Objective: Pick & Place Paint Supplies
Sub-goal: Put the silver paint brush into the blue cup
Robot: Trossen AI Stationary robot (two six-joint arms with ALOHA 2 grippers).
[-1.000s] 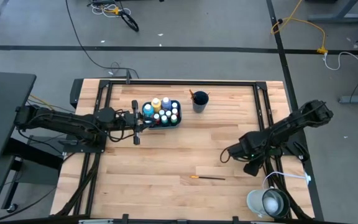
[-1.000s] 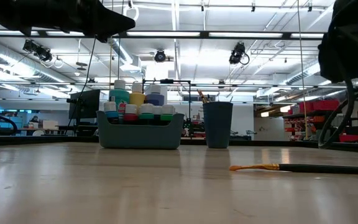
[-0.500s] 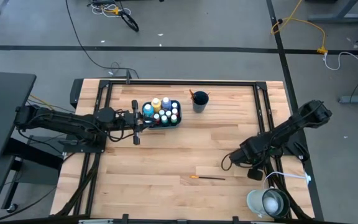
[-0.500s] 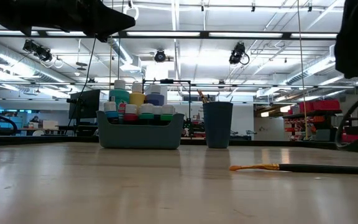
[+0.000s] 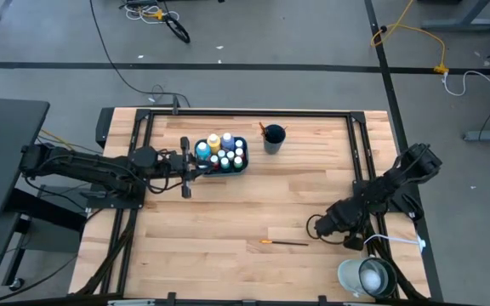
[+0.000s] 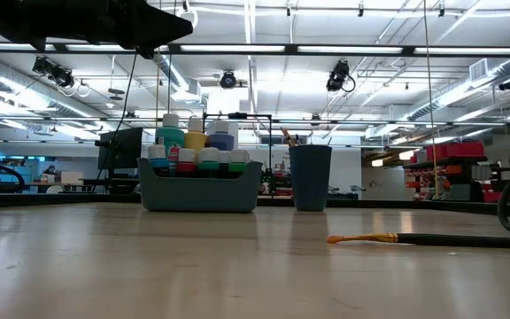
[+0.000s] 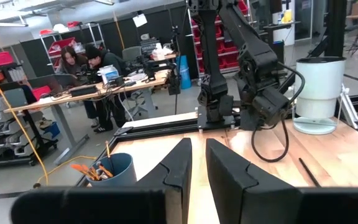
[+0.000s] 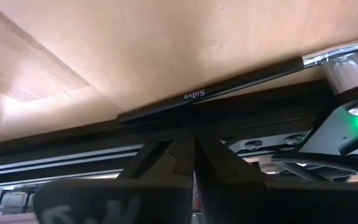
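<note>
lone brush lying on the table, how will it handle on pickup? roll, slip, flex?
The paintbrush lies flat on the bare wooden table, so a pinch has little clearance. Its thin round handle probably rolls if nudged sideways. Likely light and stiff; it may pivot if gripped far from its middle.

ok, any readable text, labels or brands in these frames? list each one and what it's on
"Solve": white lettering on the dark handle of the paintbrush, right wrist view.
Paint bottles in the tray: labels too small to read.
Papers and signs in the room behind, left wrist view: too blurred to read.
Nothing else legible.
</note>
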